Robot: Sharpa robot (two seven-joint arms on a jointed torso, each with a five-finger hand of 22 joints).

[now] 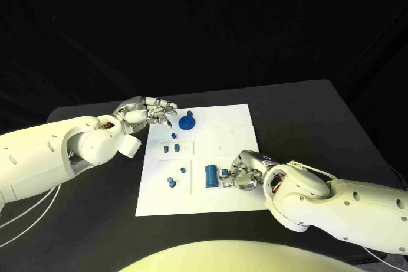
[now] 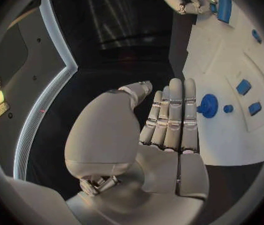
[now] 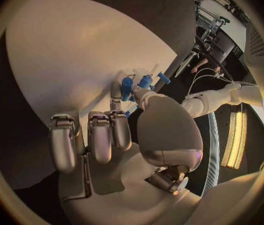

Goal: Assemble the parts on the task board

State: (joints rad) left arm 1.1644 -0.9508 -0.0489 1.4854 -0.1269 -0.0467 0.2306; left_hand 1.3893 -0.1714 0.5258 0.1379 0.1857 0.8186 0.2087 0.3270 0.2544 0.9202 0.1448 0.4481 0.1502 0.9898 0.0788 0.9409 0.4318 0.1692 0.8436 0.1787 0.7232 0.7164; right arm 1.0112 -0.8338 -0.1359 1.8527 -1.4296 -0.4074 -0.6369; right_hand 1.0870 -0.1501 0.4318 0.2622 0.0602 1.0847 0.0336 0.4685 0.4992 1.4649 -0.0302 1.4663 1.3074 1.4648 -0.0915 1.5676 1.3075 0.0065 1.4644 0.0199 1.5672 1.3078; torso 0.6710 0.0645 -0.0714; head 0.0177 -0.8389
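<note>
Currently lying on the task board [image 1: 229, 192]: blue cylinder part [image 1: 210, 175], just beside the right hand [image 1: 242, 173], whose grip is untellable. Left hand [image 1: 150, 113] is hovering empty, fingers apart, at the board's far corner. Likely light, rigid, smooth; pinch mid-length.

A white rectangular task board [image 1: 238, 195] lies flat in the middle of a black table. Small blue parts sit on it: a round disc-shaped piece [image 1: 188, 122] near its far edge, two small blocks [image 1: 171, 147] mid-board, and an upright rectangular block [image 1: 211, 175] nearer the robot.
</note>
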